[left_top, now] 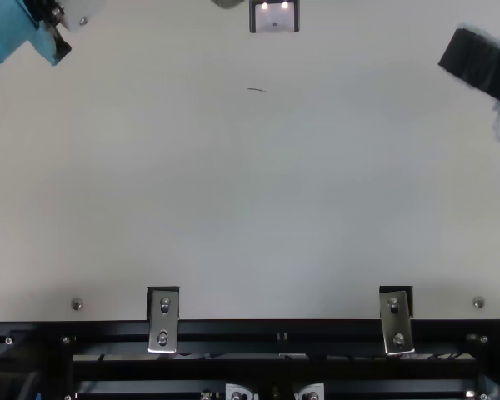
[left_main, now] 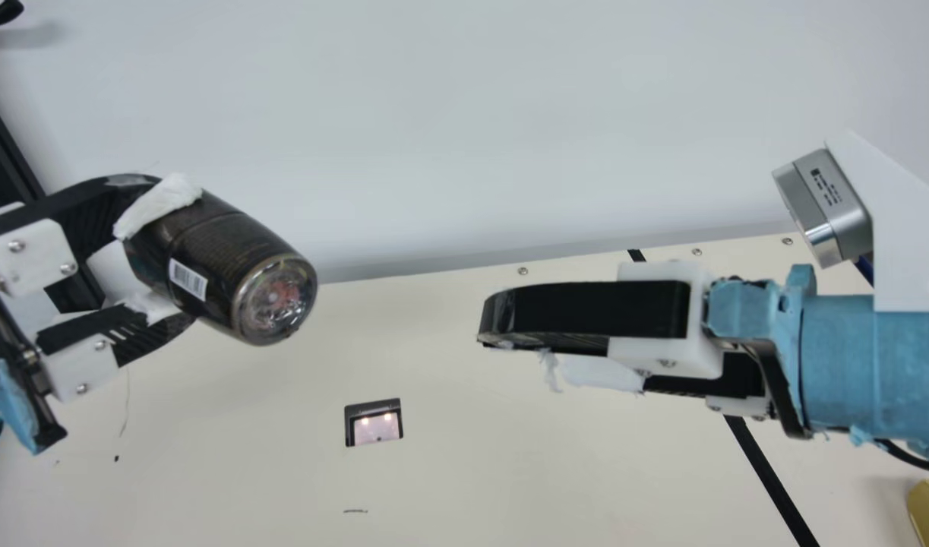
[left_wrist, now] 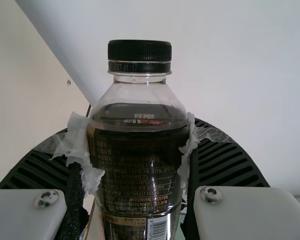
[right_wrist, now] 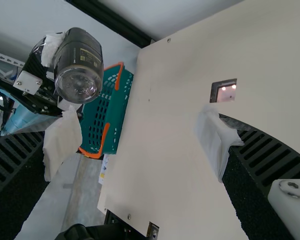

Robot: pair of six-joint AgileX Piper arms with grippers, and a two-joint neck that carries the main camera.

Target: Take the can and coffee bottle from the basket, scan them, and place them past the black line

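Note:
In the main view my left gripper [left_main: 156, 254] is shut on the dark coffee bottle [left_main: 229, 262], held in the air tilted, its base toward the right and its barcode label [left_main: 187, 279] showing. The left wrist view has the black-capped bottle [left_wrist: 137, 170] between the padded fingers of the left gripper [left_wrist: 135, 142]. My right gripper [left_main: 544, 351] hangs above the table at the right; in the right wrist view the right gripper [right_wrist: 140, 142] stands open, holding nothing. The lit scanner window [left_main: 374, 427] is set in the table, between the arms. A black line [left_main: 768, 480] crosses the right side.
A yellow object [left_main: 927, 509], partly cut off, sits beyond the black line; I cannot tell whether it is the can. The teal basket [right_wrist: 121, 112] with orange handles stands beside the table's edge, near the left arm. A wall rises behind the table.

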